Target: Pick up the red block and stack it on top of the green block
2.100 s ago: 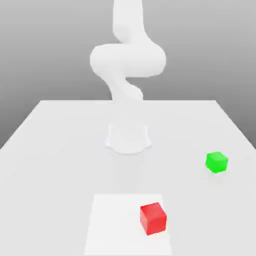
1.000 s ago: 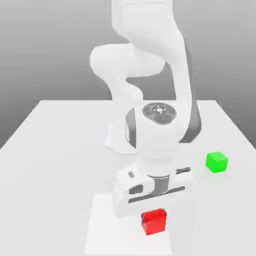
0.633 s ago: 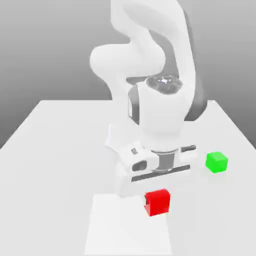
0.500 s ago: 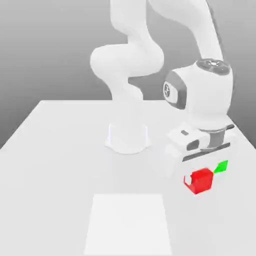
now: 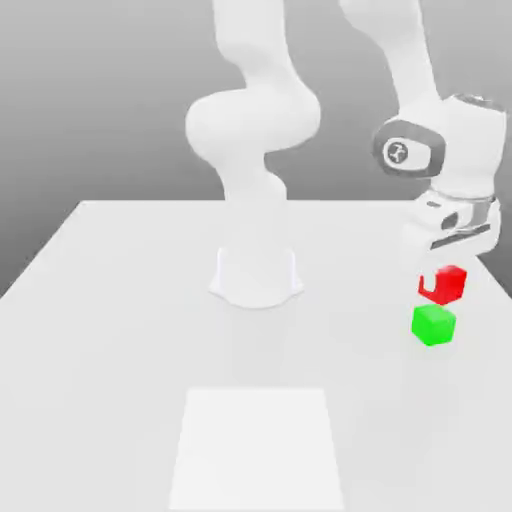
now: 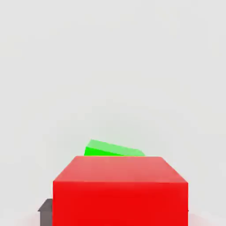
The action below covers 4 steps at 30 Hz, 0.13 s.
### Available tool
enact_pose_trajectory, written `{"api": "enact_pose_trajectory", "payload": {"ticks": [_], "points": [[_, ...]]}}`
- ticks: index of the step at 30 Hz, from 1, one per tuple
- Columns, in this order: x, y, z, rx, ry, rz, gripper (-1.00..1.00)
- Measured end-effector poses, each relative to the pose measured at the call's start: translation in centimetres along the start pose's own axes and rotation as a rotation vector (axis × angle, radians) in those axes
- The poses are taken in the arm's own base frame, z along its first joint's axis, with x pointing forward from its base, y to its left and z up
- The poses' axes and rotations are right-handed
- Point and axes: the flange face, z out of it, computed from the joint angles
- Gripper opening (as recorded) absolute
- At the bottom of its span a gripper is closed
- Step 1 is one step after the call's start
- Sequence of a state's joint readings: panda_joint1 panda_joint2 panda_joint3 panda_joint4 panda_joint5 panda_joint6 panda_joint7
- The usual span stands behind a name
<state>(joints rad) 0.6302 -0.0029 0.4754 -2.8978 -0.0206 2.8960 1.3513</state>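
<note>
Gripper (image 5: 443,280): I have it clamped on the red block (image 5: 446,284), one finger (image 5: 429,278) against the side toward the exterior view's left.
Opening: fingers stand only as wide as the block between them; I see no gap at the visible finger.
Fingertip: in the hand view I get a dark tip (image 6: 46,212) right at the red block's side.
Red block: in the grip, below the palm, off the table (image 5: 150,330).
Green block (image 5: 433,325): on the table, lower than the hand and near it; I see it apart from the red block, just below it in the exterior view and slightly to that view's left.
Hand view: the red block covers part of the green block, which reads smaller and farther from the hand. Can't tell from here if the two line up vertically.
Stack: red block not on green block yet.
White square (image 5: 257,448): flat on the table, well apart from the hand, toward the exterior view's left.
Arm (image 5: 410,60): I have it reaching to the exterior view's right, hand hanging below it.
</note>
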Motion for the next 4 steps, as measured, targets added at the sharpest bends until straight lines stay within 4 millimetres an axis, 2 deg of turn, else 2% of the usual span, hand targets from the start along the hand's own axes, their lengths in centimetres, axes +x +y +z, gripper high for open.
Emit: {"api": "enact_pose_trajectory", "payload": {"ticks": [1, 4], "points": [[-0.07, 0.07, 0.64, 0.001, -0.002, -0.001, 1.0], [0.07, 0.11, 0.64, 0.001, -0.002, 0.004, 1.0]]}}
